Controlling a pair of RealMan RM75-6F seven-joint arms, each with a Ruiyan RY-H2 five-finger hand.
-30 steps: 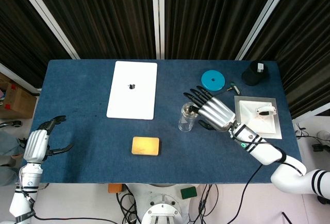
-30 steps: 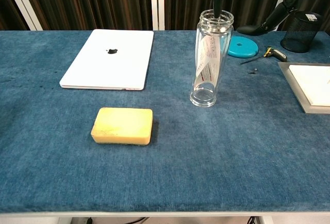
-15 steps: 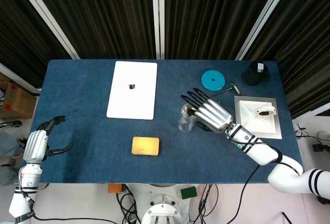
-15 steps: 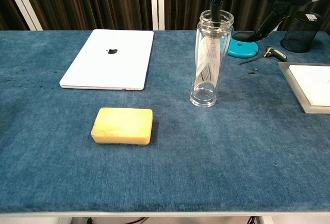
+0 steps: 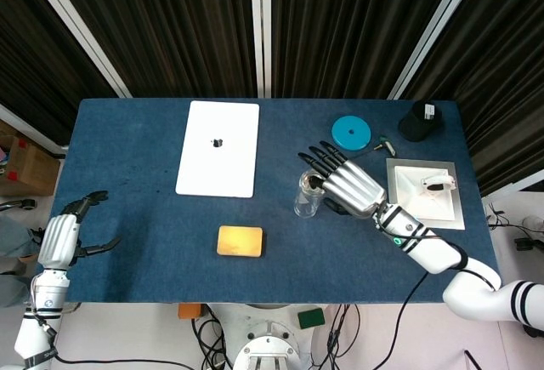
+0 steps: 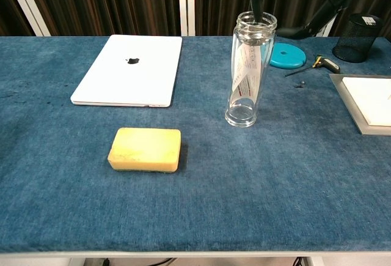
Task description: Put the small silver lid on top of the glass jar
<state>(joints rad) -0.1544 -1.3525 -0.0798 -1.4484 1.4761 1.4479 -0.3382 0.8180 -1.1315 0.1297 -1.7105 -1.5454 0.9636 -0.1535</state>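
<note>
Right hand (image 5: 350, 186) over glass jar (image 6: 248, 70), lid unseen.

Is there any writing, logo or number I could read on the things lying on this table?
No legible words anywhere.
White laptop: an apple-shaped logo on its lid, no lettering.
Glass jar: a printed paper slip inside, with red and dark text too small and blurred to read.
Black mesh cup: a white tag at its rim, unreadable.
Yellow sponge, blue disc: no marks visible.
</note>
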